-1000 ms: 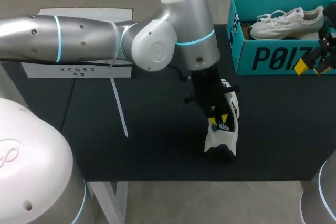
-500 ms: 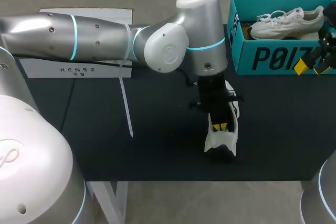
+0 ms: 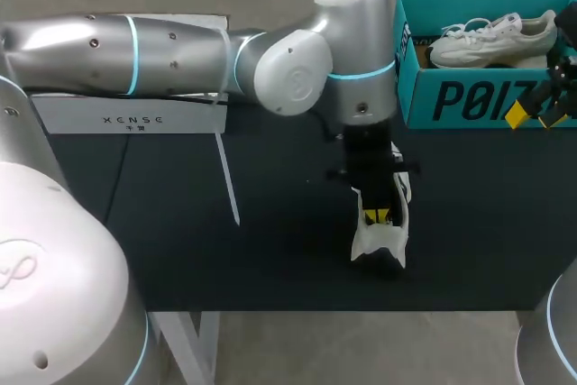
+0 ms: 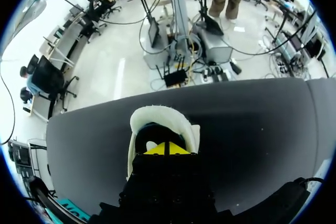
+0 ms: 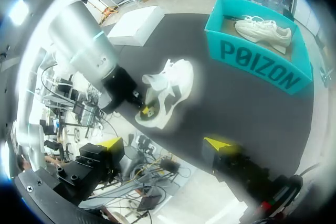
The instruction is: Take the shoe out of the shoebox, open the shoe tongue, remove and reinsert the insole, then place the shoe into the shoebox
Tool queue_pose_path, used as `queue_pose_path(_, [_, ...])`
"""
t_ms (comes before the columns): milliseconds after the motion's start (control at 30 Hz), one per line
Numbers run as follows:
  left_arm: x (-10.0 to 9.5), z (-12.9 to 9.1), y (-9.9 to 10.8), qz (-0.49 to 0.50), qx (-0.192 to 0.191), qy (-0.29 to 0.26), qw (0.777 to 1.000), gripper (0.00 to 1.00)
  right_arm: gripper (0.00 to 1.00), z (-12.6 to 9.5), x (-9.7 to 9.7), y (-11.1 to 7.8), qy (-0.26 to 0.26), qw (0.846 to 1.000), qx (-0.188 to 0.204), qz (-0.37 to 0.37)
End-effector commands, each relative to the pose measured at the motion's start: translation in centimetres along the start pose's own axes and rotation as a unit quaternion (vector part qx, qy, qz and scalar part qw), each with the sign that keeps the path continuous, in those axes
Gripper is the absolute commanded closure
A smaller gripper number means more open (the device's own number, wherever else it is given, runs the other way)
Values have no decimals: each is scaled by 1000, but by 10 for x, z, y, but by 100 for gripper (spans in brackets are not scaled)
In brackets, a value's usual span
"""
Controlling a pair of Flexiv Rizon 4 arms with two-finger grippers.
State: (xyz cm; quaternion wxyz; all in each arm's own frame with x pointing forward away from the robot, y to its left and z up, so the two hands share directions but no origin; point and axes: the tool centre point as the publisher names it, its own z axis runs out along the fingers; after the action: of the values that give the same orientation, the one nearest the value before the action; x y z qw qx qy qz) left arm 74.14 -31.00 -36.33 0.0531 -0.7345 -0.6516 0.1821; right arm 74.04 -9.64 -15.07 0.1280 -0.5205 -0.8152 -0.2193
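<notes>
Two white shoes show here: a loose shoe [image 3: 383,242] on the dark surface [image 3: 180,241] near its front edge, and a second shoe [image 3: 491,38] lying in the teal shoebox [image 3: 451,101] at the far right corner. From the head view the left arm [image 3: 180,42] comes in from the left and reaches past the middle. Its black wrist points down into the loose shoe, so that only a glimpse of yellow shows in the shoe's mouth. The left wrist view fills in what is hidden there. The left fingers [image 4: 159,149] sit down in the shoe's opening, tips pressed together with only a thin seam between them, and the white padded collar curves round ahead of them. Whether anything thin is nipped in that seam cannot be told. The right wrist view takes the same shoe from the side, with the left arm planted in it and the shoebox well apart beyond. The right fingers [image 5: 218,144] stand wide apart with nothing between them; in the head view they hang near the shoebox's printed front wall. A white box [image 3: 135,119] lies at the surface's far left, partly covered by the left arm. That arm's big joint stands just left of the shoebox's near corner. A white strip [image 3: 227,178] hangs from the arm over the surface.
</notes>
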Motion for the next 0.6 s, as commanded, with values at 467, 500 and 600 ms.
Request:
queue_pose_path(467, [-14, 57, 8, 15, 10, 30, 999, 100, 0, 0, -1, 2, 0, 1000, 3, 1])
queue_pose_path(500, [-14, 54, 7, 14, 6, 30, 999, 100, 0, 0, -1, 2, 0, 1000, 3, 1])
queue_pose_path(600, [-13, 46, 4, 14, -5, 33, 999, 100, 0, 0, -1, 2, 0, 1000, 3, 1])
